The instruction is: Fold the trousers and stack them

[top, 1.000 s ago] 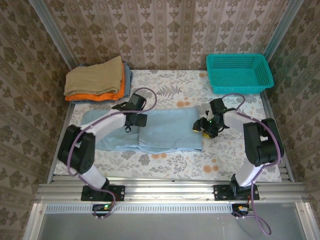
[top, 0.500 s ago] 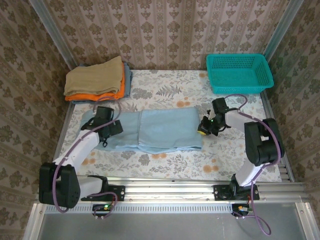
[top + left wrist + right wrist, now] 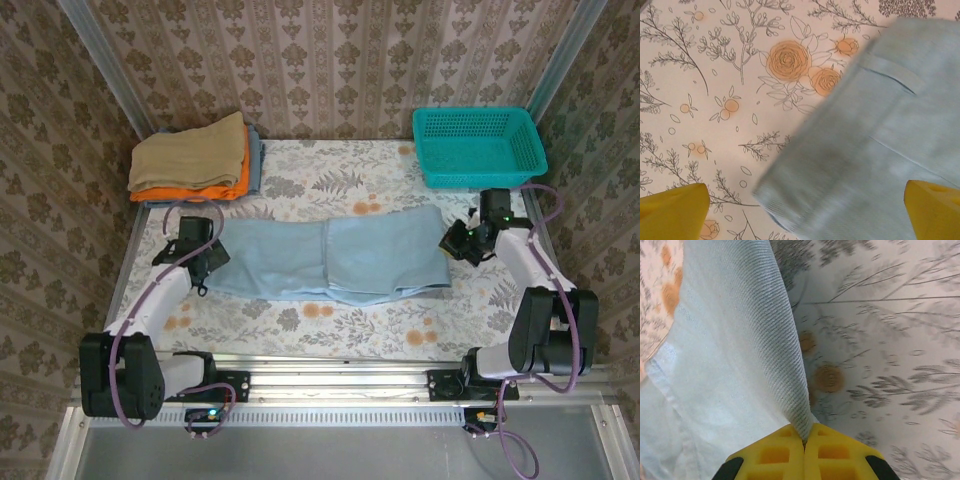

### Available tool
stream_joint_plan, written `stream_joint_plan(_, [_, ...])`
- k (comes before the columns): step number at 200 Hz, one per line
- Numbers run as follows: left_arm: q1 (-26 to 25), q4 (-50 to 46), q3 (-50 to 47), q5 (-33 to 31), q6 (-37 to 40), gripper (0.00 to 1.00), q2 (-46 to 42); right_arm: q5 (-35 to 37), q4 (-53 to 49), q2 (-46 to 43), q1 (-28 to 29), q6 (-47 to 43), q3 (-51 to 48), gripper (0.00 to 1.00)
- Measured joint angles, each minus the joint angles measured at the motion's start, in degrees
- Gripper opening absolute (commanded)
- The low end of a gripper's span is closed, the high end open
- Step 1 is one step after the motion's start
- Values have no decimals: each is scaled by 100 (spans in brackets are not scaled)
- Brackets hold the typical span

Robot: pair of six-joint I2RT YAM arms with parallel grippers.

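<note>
Within the grip of the right hand [image 3: 804,440]: one edge of the trousers [image 3: 330,262], pinched fast, jaws closed tight on a ridge of pale blue twill that rises from the counter [image 3: 300,180] into the pinch. The rest of the garment trails away from that hand toward the other one. It lies flat on the flowered counter, doubled over itself near the middle (a fold line shows across the cloth).

Left hand [image 3: 203,258]: released, spread wide, holding nothing. It hovers over the opposite end of the trousers. A ribbed hem edge lies below and between its yellow fingertips [image 3: 675,210], with bare counter off to one side.

Other items. Well beyond the left hand, at the far corner: tan folded garment [image 3: 190,152] atop an orange folded garment [image 3: 240,182]. Just beyond the right hand: teal basket [image 3: 480,168].

Step in hand, by my reading: straightening the trousers lengthwise, with the right hand drawing its end taut while the left is free. Folding looks partly begun; stacking is not yet done.

Next move calls for, I judge: the left hand to come down and close on the end beneath it, so both ends are controlled. Then one end can be carried over the other with edges aligned. Risk: soft cloth may slip or bunch if only one layer is caught.
</note>
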Motion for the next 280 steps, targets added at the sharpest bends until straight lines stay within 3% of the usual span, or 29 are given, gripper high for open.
stream_joint_plan(30, [31, 264, 22, 247, 15, 88, 374, 125, -348, 0, -149, -151, 577, 0])
stream_joint_plan(92, [-245, 1217, -413, 1432, 199, 81, 914, 133, -439, -2, 2, -280, 929, 0])
stream_joint_plan(133, [-730, 1851, -1191, 1816, 44, 78, 481, 197, -745, 0, 960, -289, 1606, 0])
stream_joint_plan(175, [-1655, 1891, -1818, 1821, -487, 78, -404, 313, -929, 396, 1987, -269, 2734, 0])
stream_joint_plan(201, [-2234, 1246, -2031, 1788, -931, 88, -1204, 487, -1058, 745, 2640, -267, 3230, 0])
stream_joint_plan(211, [-2293, 837, -2055, 1740, -1099, 97, -1620, 566, -1091, 850, 2918, -249, 3351, 0])
stream_joint_plan(240, [-2157, -417, -1808, 1331, -1274, 98, -2918, 713, -1099, 1147, 3766, -94, 3644, 0])
stream_joint_plan(280, [-960, -1290, -1180, 1102, -1259, 100, -3379, 1019, -1080, 1672, 4876, 304, 4094, 0])
